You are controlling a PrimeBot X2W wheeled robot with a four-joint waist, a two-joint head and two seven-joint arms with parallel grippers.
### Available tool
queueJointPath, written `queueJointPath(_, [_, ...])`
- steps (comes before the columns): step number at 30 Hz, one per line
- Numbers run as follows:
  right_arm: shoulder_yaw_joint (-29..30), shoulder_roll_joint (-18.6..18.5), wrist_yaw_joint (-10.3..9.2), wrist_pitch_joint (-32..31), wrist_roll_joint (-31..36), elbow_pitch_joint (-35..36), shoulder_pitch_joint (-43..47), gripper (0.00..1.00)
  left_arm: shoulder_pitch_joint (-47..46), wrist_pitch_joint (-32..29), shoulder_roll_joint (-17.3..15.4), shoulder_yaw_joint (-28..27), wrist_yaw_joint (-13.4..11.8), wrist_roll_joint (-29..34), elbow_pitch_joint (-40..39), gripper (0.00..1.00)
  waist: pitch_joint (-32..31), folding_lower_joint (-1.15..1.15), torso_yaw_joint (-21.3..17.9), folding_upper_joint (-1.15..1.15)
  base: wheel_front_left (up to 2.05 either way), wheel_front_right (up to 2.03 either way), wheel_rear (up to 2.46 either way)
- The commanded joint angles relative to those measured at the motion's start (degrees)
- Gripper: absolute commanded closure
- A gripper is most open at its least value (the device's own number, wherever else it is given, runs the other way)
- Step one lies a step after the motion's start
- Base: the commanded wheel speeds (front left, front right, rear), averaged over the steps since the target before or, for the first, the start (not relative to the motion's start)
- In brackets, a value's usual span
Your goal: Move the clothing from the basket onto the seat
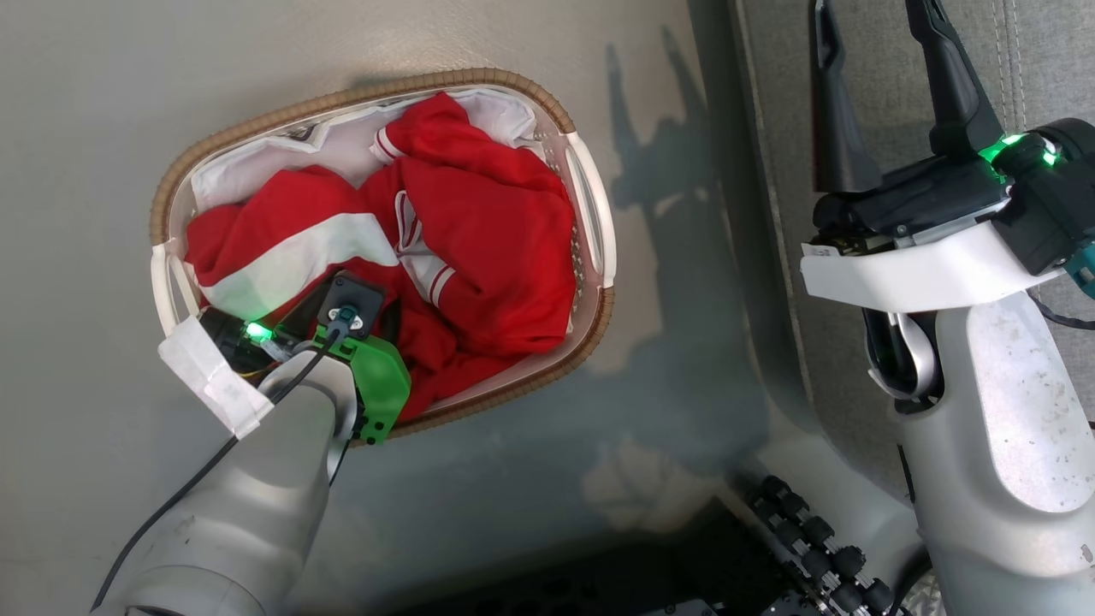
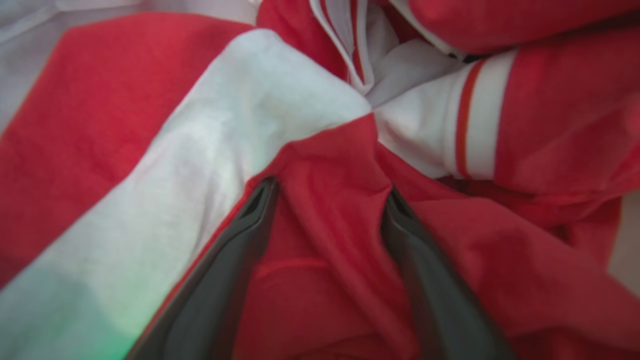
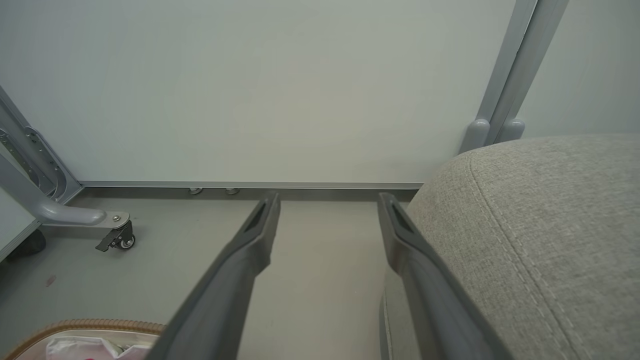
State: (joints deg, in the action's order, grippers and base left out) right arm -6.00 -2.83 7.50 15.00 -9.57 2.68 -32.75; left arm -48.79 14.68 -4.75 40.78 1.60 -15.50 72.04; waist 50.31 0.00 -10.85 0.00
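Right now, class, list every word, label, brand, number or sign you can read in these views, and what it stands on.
No text is readable.
Dark print on the white fabric near the rim of the basket: too blurred to read.
Small white sticker at the base of the right gripper: too small to read.

In the head view the left arm's wrist hides the left claw [image 2: 327,192] and covers the rim of the basket [image 1: 590,197] at 7 o'clock. In the left wrist view the clothing [image 2: 150,150] is blurred. The head view's top edge cuts off the tips of the right claw [image 3: 327,205] at 1 o'clock. The seat [image 3: 550,225] runs off the right wrist view at 3 o'clock.
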Motion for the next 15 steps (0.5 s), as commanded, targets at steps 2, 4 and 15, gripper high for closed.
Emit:
queueJointPath(2, [0.0, -0.2, -0.02, 0.3, -0.2, 0.3, -0.7, 0.0, -1.4, -0.5, -0.7, 0.3, -0.6, 0.6, 0.5, 0.0, 0.2, 0.0, 0.0, 0.0, 0.0, 0.0, 0.0])
queueJointPath(4, [-0.1, -0.2, -0.02, 0.3, -0.3, 0.4, -0.7, 0.0, -1.6, -0.9, -0.7, 0.6, -0.6, 0.5, 0.9, 0.0, 0.3, 0.0, 0.0, 0.0, 0.0, 0.0, 0.0])
queueJointPath(15, [-0.2, -0.2, -0.02, 0.3, -0.2, 1.0, -0.7, 0.0, -2.5, -6.1, -1.2, 3.0, 0.4, 1.2, 1.8, 0.58, 0.8, 0.0, -0.2, 0.0, 0.0, 0.0, 0.0])
